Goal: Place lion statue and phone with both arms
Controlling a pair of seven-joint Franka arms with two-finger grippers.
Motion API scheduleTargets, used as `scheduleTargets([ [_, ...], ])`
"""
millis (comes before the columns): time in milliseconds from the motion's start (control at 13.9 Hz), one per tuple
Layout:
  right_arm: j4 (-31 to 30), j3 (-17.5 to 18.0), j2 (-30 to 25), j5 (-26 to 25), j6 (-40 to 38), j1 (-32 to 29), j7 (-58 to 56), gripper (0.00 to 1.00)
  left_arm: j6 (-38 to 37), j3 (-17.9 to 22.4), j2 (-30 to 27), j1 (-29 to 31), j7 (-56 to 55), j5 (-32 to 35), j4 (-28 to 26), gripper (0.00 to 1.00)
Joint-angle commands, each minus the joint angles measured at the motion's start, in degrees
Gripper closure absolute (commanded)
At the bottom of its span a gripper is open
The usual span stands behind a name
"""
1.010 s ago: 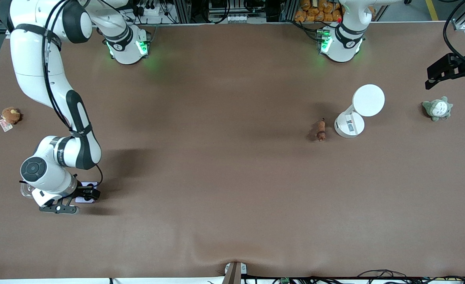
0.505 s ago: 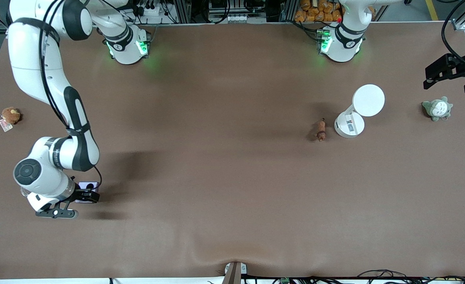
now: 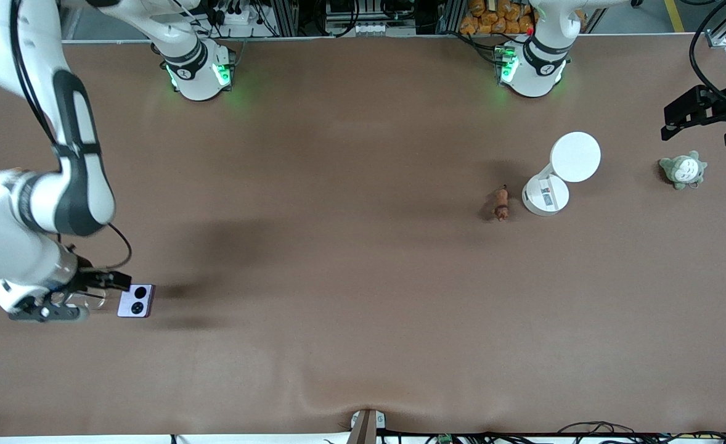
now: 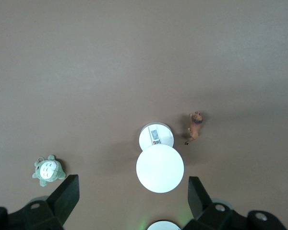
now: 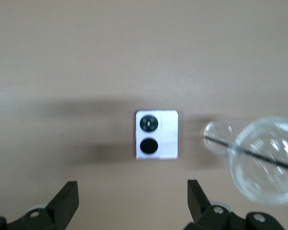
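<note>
Right gripper (image 3: 70, 296), fingers spread wide and empty, hangs over the table's right-arm end, just beside one phone (image 3: 135, 301) lying flat, its two black camera circles up. One clear glass (image 5: 264, 165) lies beside the phone. Left gripper (image 4: 129, 203), likewise wide open and empty, waits above one white stand (image 3: 560, 174). One lion statue (image 3: 501, 204) lies just beside the stand's base. One grey-green plush (image 3: 682, 169) lies toward the left arm's end.
</note>
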Motion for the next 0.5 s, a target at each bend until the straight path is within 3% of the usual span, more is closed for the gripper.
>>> scheduleTargets([
  [0,-8.88,0.3,-10.93,0.28,-2.79,-0.5,-1.44,0.0,-0.93,-0.5,0.23,0.36,-3.4,-0.07,0.83,0.0],
  [216,-8.27,1.08,-17.0,0.19,-10.97,-2.08,-1.18,0.0,-0.84,-0.68,0.32,0.36,-6.94,-0.33,0.74,0.0],
  [433,-7.04,6.17,-21.23,-0.25,-17.04,-6.47,0.57,0.0,-0.84,-0.68,0.41,0.28,-7.38,-0.33,0.92,0.0],
])
